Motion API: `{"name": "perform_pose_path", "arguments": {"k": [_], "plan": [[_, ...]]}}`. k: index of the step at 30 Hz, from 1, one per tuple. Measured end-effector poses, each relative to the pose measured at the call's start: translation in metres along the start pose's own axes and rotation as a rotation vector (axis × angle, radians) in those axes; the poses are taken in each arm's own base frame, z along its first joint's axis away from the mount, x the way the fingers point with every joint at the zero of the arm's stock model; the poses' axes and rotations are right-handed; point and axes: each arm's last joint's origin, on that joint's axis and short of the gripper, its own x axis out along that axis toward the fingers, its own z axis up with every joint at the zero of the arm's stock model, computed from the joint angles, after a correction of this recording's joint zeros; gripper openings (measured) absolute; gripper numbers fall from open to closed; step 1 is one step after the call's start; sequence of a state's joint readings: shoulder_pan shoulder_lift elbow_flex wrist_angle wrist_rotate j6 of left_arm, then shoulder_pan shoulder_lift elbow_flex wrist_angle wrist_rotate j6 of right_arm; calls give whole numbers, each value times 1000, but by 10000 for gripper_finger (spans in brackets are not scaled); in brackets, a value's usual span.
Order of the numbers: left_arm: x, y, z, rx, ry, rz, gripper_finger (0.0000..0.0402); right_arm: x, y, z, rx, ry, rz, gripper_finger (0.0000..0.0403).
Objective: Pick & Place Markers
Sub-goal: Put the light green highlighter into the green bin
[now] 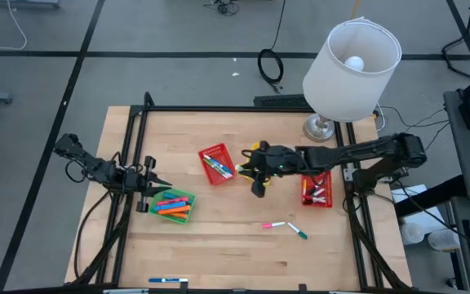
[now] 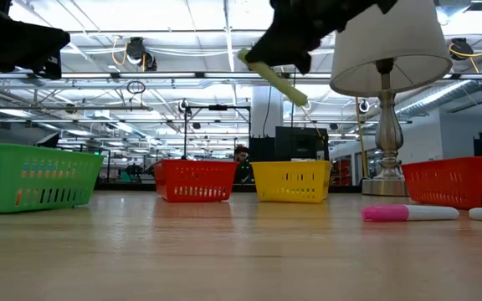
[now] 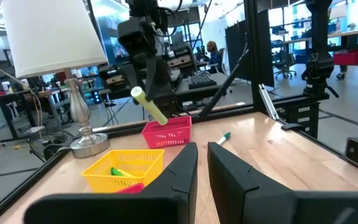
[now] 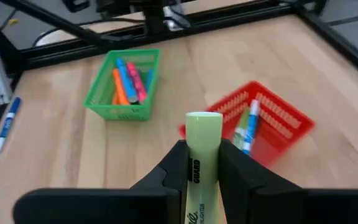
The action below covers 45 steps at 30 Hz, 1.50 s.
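**Yellow marker hangs over its basket**

Left of the yellow basket (image 1: 257,152), the left gripper (image 1: 155,184) waits, fingers narrowly parted; above it the right gripper (image 1: 256,173) clamps a yellow marker (image 4: 202,140) (best released low, centred over the basket).

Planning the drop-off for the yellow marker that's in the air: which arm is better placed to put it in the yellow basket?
Right. The right gripper already holds the yellow marker above the yellow basket, while the left gripper waits by the green basket.
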<state>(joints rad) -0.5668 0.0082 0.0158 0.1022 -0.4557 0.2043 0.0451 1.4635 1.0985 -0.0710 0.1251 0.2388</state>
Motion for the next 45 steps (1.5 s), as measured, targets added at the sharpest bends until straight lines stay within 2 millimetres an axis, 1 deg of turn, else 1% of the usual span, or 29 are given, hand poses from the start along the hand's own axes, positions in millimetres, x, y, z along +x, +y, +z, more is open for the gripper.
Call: {"name": "perform_pose_path", "arguments": {"k": [3,5,9,11,15,19,25,29,31,35,37,43,45], "plan": [[0,0,0,-1,-1,0,47,12,1,4,-7,10,24,49],[0,0,0,-1,1,0,47,20,5,10,-5,-21,79,49],[0,0,0,2,3,5,47,35,20,21,-9,-88,193,49],[0,0,0,1,2,9,47,45,29,24,-16,-84,211,49],[0,1,0,-2,-2,18,47,73,50,39,-44,-98,262,49],[0,1,2,-4,-15,22,47,104,65,51,-71,-118,309,49],[-1,5,13,33,-112,81,47,155,80,57,-116,-132,362,49],[-2,6,17,15,-158,88,47,184,85,56,-143,-144,356,49],[-2,6,18,14,-165,88,47,194,84,58,-151,-158,351,49],[-2,6,19,16,-170,89,47,209,80,59,-167,-185,342,49],[-2,6,19,25,-173,90,47,214,78,56,-170,-179,336,49],[-2,7,21,16,-193,95,47,232,71,48,-168,-264,336,49],[-2,7,21,15,-196,96,47,236,69,45,-165,-264,336,49]]}}
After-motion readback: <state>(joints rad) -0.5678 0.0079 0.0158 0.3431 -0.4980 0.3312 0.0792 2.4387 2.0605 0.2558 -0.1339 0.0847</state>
